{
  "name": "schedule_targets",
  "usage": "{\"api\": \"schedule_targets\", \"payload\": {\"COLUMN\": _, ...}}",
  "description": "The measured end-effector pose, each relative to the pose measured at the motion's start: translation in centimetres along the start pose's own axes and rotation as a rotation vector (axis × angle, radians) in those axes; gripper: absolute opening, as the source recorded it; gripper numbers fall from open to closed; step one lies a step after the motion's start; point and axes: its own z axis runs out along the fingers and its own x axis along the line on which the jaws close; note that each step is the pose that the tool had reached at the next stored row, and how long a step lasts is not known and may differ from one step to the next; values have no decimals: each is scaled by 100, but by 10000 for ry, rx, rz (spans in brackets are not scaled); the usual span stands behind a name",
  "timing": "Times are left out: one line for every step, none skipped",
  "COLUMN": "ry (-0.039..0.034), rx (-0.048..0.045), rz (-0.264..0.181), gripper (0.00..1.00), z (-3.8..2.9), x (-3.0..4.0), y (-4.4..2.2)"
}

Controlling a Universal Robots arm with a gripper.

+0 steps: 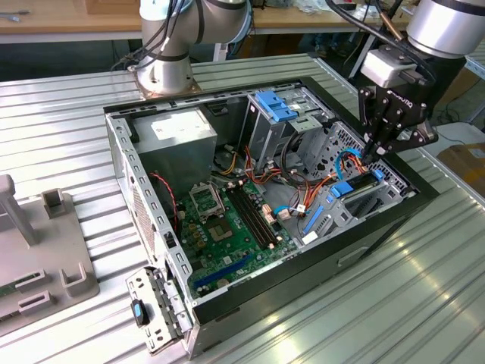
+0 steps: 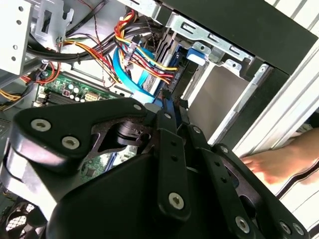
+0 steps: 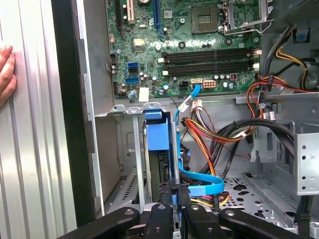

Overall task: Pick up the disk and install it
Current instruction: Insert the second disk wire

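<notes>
Exterior view first: the black hand [image 1: 377, 149] hangs over the corner of the open computer case [image 1: 227, 299] nearest the exterior view's right, its fingertips down inside the drive bay. The disk [image 1: 355, 184], grey with a bright blue carrier frame, stands on edge in that bay, just under and touching the fingertips. In the first wrist view the disk [image 3: 158, 149] stands ahead and to the left of the two fingers [image 3: 160, 209], which are shut together; the hand [image 3: 172, 194] is not holding the disk. In the second wrist view the fingers [image 2: 167, 129] meet each other beside the disk and the blue cable, with no disk between them.

Room is tight. A metal bay wall [image 3: 137, 159] stands just beside the disk on one side, and a blue flat cable [image 3: 202, 184] loops just beside it on the other, with a bundle of orange, red and black wires [image 3: 224, 134] near. Past the bay lies the green motherboard [image 3: 189, 55], well apart from the disk. The case's black outer wall [image 3: 67, 114] runs close along the bay, and beyond it is the ribbed metal table [image 3: 30, 149], where a person's hand [image 3: 6, 74] rests at the edge. In the second wrist view that person's hand [image 2: 279, 162] lies on the table beside the case.
</notes>
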Motion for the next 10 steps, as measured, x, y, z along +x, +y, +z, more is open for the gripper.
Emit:
{"api": "schedule_targets", "payload": {"ry": -130, "rx": -8, "rz": 9, "gripper": 16, "z": 10, "x": 3, "y": 9}}
{"api": "schedule_targets", "payload": {"ry": -203, "rx": -11, "rz": 12, "gripper": 16, "z": 23, "x": 7, "y": 13}}
{"api": "schedule_targets", "payload": {"ry": -205, "rx": -11, "rz": 12, "gripper": 16, "z": 70, "x": 21, "y": 16}}
{"api": "schedule_targets", "payload": {"ry": -204, "rx": -12, "rz": 13, "gripper": 16, "z": 87, "x": 23, "y": 17}}
{"api": "schedule_targets", "payload": {"ry": -204, "rx": -12, "rz": 14, "gripper": 16, "z": 111, "x": 24, "y": 18}}
{"api": "schedule_targets", "payload": {"ry": -203, "rx": -12, "rz": 15, "gripper": 16, "z": 133, "x": 26, "y": 19}}
{"api": "schedule_targets", "payload": {"ry": -203, "rx": -12, "rz": 17, "gripper": 16, "z": 159, "x": 29, "y": 21}}
{"api": "schedule_targets", "payload": {"ry": -201, "rx": -12, "rz": 25, "gripper": 16, "z": 171, "x": 32, "y": 22}}
{"api": "schedule_targets", "payload": {"ry": -201, "rx": -12, "rz": 24, "gripper": 16, "z": 171, "x": 32, "y": 21}}
{"api": "schedule_targets", "payload": {"ry": -202, "rx": -12, "rz": 24, "gripper": 16, "z": 173, "x": 33, "y": 21}}
